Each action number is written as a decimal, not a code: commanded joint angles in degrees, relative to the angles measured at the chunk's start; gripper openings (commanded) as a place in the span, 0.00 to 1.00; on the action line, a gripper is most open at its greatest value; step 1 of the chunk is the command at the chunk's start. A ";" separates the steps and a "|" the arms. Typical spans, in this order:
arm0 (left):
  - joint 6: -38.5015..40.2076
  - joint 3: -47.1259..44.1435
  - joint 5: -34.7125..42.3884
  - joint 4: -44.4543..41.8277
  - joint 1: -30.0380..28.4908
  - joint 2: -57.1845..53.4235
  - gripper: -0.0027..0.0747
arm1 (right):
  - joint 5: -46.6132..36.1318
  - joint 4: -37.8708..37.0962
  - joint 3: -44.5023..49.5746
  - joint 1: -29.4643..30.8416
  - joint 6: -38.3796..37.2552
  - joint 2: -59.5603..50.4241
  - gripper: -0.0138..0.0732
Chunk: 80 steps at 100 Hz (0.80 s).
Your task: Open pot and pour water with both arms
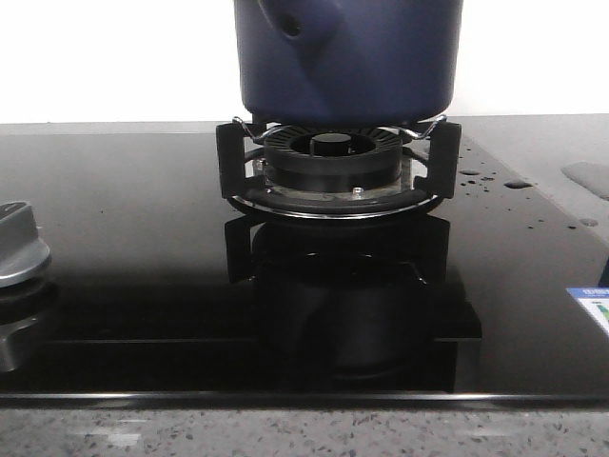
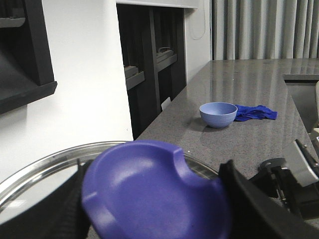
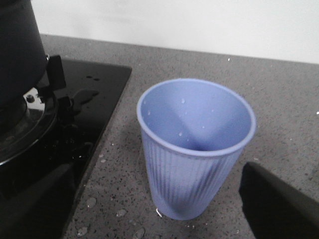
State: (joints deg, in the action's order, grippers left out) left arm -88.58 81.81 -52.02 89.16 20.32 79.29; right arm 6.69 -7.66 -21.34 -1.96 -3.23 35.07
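In the front view you see the pot (image 1: 347,57), a dark navy-blue cylinder with a smooth matte wall, seated on the black pronged burner (image 1: 333,167) of a glossy black cooktop (image 1: 124,257); its upper part runs out of frame, and a raised handle mount with a round hole shows at its upper left. A silver control knob (image 1: 19,248) sits at the left edge of the cooktop, water droplets (image 1: 485,179) speckle the glass to the right of the burner, and a speckled grey countertop (image 1: 285,428) borders the near edge. In the left wrist view, the left gripper (image 2: 154,199) has its dark fingers (image 2: 249,199) closed against either side of a purple knob (image 2: 149,194) mounted on a glass lid with a metal rim (image 2: 45,172); you cannot tell from these views whether the lid rests on the pot. Beyond it, on a grey counter, a small blue bowl (image 2: 218,114) stands just beside a crumpled blue cloth (image 2: 255,113). In the right wrist view, the right gripper (image 3: 159,199) is spread wide, one finger (image 3: 274,204) on each side of a ribbed light-blue cup (image 3: 192,149) without touching it; the cup stands upright on the countertop just beside the cooktop edge, droplets on its inner wall, with the pot's dark wall at the far corner.
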 commanded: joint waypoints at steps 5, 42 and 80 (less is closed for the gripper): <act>0.55 1.78 -0.01 5.09 -0.12 -2.19 0.42 | -6.31 0.27 -1.51 1.19 0.02 2.41 0.86; 0.55 1.78 -0.01 4.99 -0.12 -2.19 0.42 | -13.60 1.97 -1.51 5.49 0.02 5.53 0.86; 0.55 1.78 -0.01 4.99 -0.12 -2.19 0.42 | -24.85 5.22 -1.51 5.49 0.02 16.15 0.86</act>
State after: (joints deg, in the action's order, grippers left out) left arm -88.58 81.81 -52.15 88.94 20.32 79.29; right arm -9.90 -3.63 -21.34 3.10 -3.23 49.59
